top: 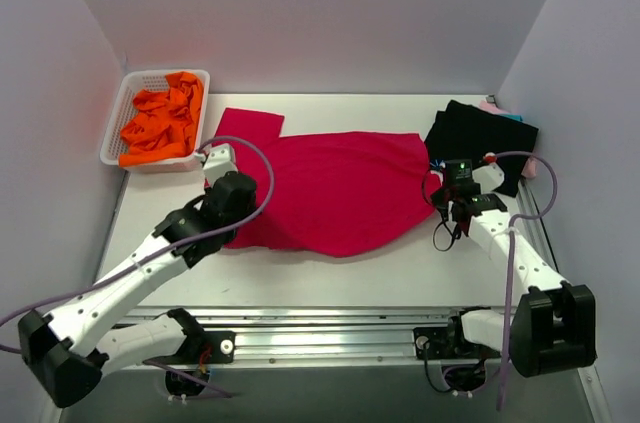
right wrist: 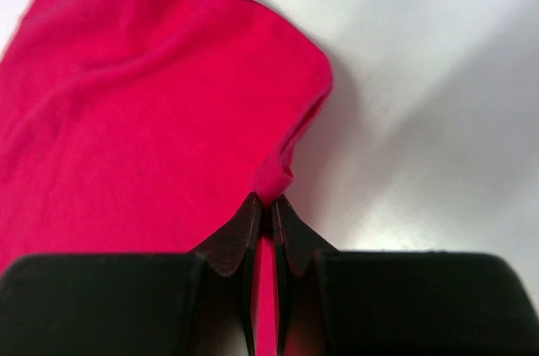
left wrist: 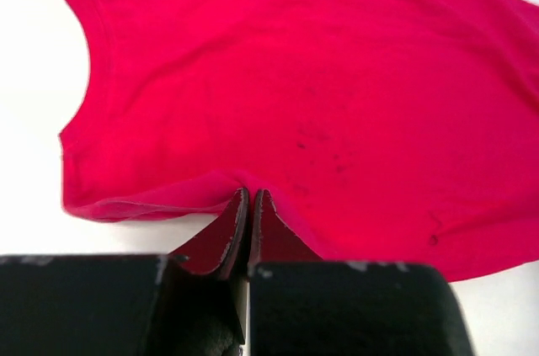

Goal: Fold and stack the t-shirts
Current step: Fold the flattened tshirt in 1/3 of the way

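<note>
Red tee (top: 340,193), edges in left tool (left wrist: 250,193), low right tool (right wrist: 269,200).

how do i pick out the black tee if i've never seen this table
Look to the far right corner of the white table. The black t-shirt lies there folded, with pink cloth and teal cloth peeking out past its far edge. It is the only black cloth, beside the big spread crimson t-shirt.

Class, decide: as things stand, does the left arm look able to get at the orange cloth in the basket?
Probably not yet: the left gripper is shut on the red t-shirt, though the basket sits near with nothing between.
</note>
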Controlling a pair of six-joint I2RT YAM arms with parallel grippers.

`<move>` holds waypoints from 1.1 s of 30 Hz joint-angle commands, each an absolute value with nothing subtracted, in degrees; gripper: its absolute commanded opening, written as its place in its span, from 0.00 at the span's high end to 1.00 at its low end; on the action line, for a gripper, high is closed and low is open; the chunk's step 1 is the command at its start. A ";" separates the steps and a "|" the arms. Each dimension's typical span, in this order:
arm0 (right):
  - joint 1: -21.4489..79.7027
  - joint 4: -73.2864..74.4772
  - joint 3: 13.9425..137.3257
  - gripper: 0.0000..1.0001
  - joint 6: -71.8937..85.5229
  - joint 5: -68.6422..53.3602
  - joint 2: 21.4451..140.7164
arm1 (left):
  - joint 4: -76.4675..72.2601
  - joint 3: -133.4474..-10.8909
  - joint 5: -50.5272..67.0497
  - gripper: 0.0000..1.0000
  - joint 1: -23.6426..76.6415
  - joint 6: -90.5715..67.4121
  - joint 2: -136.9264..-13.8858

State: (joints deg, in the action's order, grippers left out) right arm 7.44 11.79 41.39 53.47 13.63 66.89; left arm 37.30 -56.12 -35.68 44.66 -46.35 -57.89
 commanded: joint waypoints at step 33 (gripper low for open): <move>11.07 12.43 59.35 0.00 56.96 29.19 83.87 | 19.43 -66.28 -7.82 0.06 11.87 -35.41 -87.02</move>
State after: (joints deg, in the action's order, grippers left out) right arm 10.33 15.22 67.07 55.94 27.46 86.30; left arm 22.37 -72.16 -7.29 11.70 -33.19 -86.17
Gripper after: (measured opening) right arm 0.995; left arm 0.940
